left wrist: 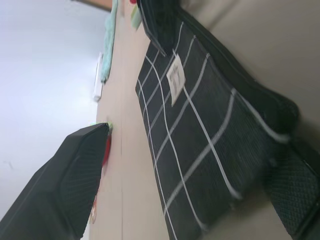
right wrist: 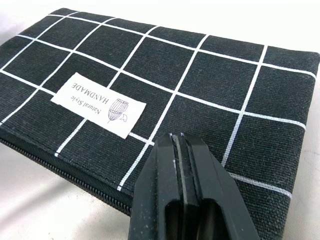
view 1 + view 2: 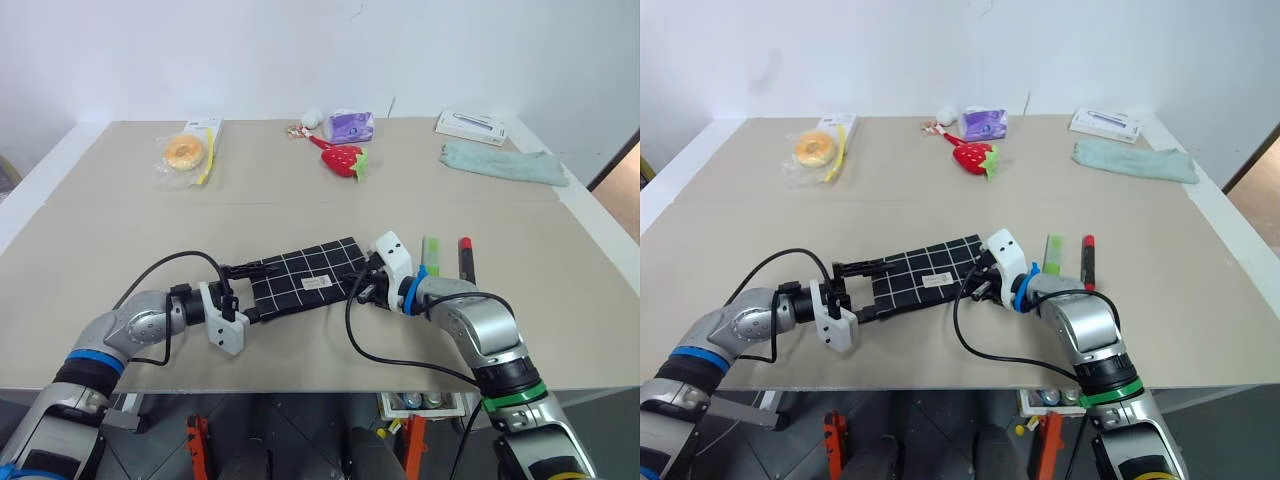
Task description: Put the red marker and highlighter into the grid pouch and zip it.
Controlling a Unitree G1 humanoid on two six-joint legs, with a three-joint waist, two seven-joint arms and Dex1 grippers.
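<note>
The grid pouch [image 3: 305,280] lies flat near the table's front edge, black with white lines and a small white label [image 2: 98,104], its zip edge toward me. My left gripper [image 3: 262,291] is open, one finger [image 1: 75,185] on each side of the pouch's left end. At the pouch's right end, my right gripper [image 2: 177,140] is shut, its tips resting over the fabric near the zip. The light-green highlighter [image 3: 430,254] and the red marker [image 3: 465,257] lie side by side on the table just right of the right gripper.
At the back of the table are a bagged doughnut [image 3: 184,152], a toy strawberry [image 3: 343,160], a purple packet [image 3: 351,125], a white box [image 3: 470,125] and a green cloth [image 3: 503,162]. The table's front edge [image 3: 300,388] runs close below both arms.
</note>
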